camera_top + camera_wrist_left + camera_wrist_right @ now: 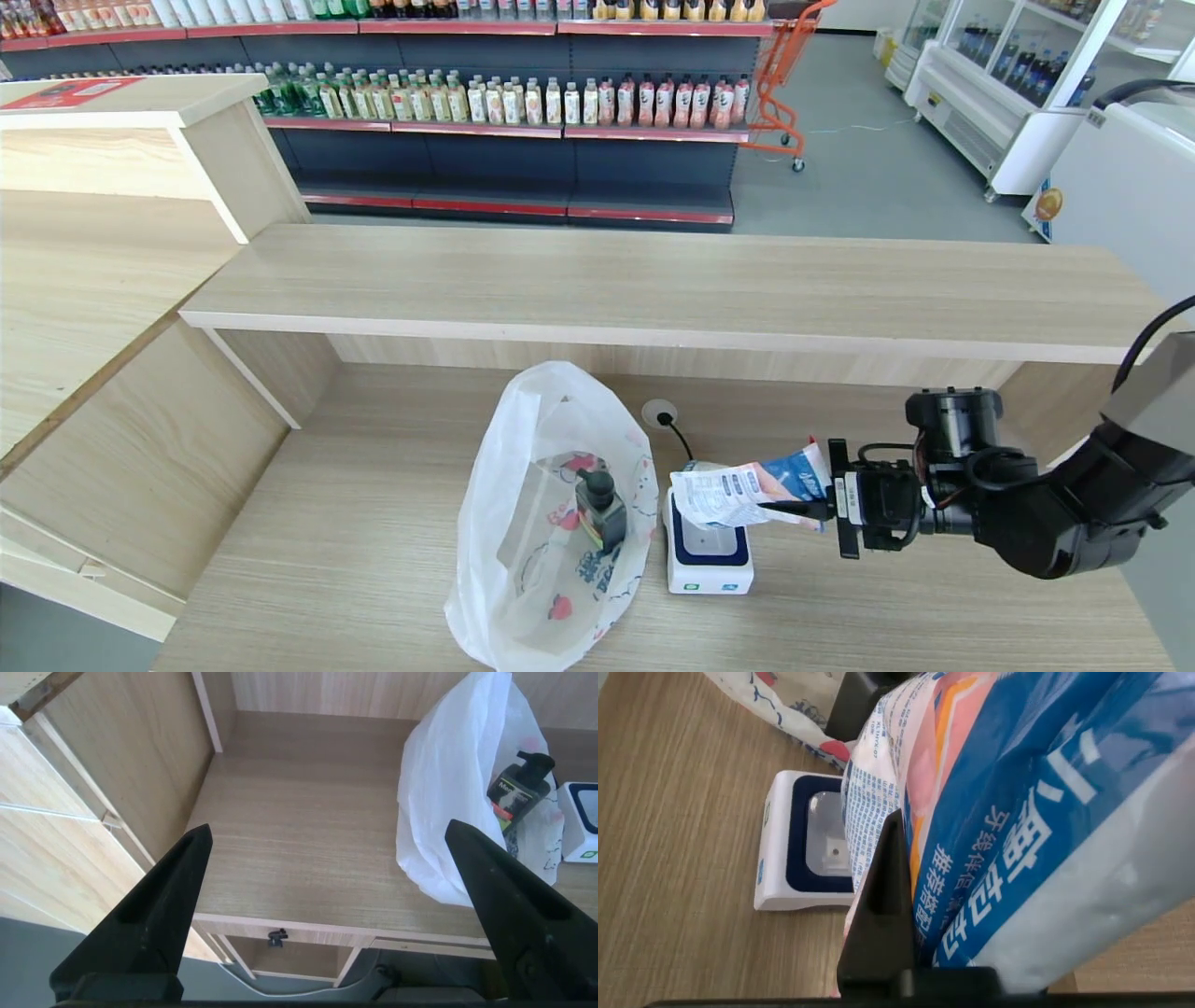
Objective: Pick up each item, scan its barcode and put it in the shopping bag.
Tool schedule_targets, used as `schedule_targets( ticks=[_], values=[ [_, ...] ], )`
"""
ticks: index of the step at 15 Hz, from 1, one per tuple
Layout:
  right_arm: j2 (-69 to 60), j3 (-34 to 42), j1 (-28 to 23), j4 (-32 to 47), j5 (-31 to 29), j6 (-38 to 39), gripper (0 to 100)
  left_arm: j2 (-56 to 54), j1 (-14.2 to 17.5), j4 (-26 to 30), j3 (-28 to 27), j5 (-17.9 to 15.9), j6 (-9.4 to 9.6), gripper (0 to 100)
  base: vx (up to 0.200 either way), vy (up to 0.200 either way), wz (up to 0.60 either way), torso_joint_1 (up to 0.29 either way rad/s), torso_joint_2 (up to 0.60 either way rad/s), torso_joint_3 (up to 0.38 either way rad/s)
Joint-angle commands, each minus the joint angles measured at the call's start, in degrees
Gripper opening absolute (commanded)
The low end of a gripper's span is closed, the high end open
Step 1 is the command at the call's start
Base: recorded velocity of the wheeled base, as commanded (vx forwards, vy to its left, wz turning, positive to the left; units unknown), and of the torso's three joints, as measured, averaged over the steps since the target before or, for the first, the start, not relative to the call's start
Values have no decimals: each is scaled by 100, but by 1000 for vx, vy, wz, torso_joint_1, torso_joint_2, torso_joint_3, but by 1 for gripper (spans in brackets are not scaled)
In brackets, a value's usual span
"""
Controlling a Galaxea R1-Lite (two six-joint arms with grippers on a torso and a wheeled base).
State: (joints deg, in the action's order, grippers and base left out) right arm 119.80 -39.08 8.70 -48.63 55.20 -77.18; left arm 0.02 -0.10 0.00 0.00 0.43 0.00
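Observation:
My right gripper (pixel 810 509) is shut on a blue, white and pink packet of dental floss picks, holding it flat just above the white and blue barcode scanner (pixel 709 560) on the lower counter. The packet (pixel 1018 821) hangs over the scanner (pixel 799 849) in the right wrist view, with one dark finger (pixel 878 915) pressed against it. A translucent white shopping bag (pixel 551 523) stands just left of the scanner, with a dark pump bottle (pixel 600 509) inside. My left gripper (pixel 327 905) is open in front of the counter's left part, well away from the bag (pixel 448 793) and bottle (pixel 516 789).
A raised wooden ledge (pixel 672 289) runs behind the lower counter (pixel 373 560). A cable grommet (pixel 659 412) with a black cord sits behind the scanner. Wooden side panels close the left. Store shelves of bottles (pixel 504 98) and freezers (pixel 1008 84) stand beyond.

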Motion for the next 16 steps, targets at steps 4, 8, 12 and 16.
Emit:
schedule_targets(
  ticks=[4,8,12,16],
  values=[
    [615,-495,158,-182,8,-8,0,6,10,0,0,1,0,100,0,0,0,0,0,0],
    [659,-530,219,-235,8,-8,0,6,1,0,0,1,0,100,0,0,0,0,0,0],
    [624,-521,219,-235,0,1,0,6,1,0,0,1,0,100,0,0,0,0,0,0],
    [378,-442,61,-191,8,256,0,6,1,0,0,1,0,100,0,0,0,0,0,0]
  ],
)
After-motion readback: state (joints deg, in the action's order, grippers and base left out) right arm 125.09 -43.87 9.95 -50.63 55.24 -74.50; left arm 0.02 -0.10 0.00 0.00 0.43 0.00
